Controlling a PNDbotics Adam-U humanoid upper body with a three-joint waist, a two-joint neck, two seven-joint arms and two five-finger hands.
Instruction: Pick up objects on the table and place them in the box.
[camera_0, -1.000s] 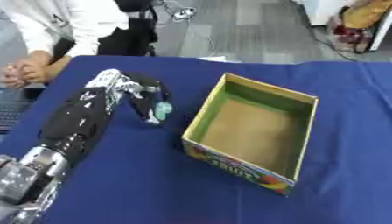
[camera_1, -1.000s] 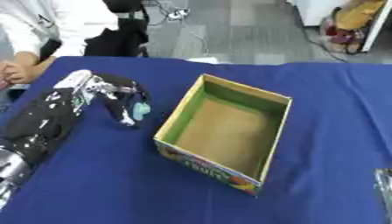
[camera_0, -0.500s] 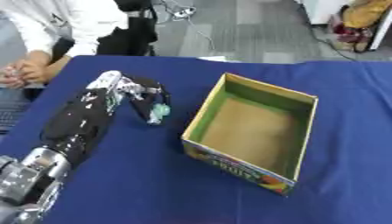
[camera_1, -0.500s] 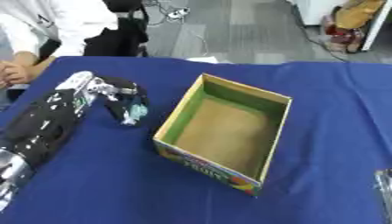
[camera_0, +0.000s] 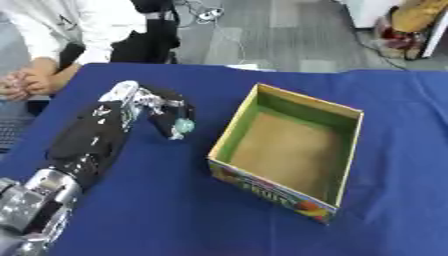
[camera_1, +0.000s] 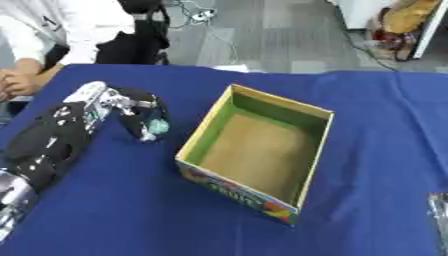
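Blue cloth covers the table (camera_0: 175, 210). The left hand (camera_0: 149, 107), reaching in from the near left, curls its fingers (camera_0: 166, 127) round a small teal object (camera_0: 184, 126) just left of the box (camera_0: 293, 150). The cardboard box, green-walled inside, sits open at centre. The right hand's edge (camera_1: 440, 220) shows near right; its fingers cannot be made out.

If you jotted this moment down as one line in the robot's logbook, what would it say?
left hand: curled round small teal object, left of box | box: open, empty | right hand: barely visible, lower right corner
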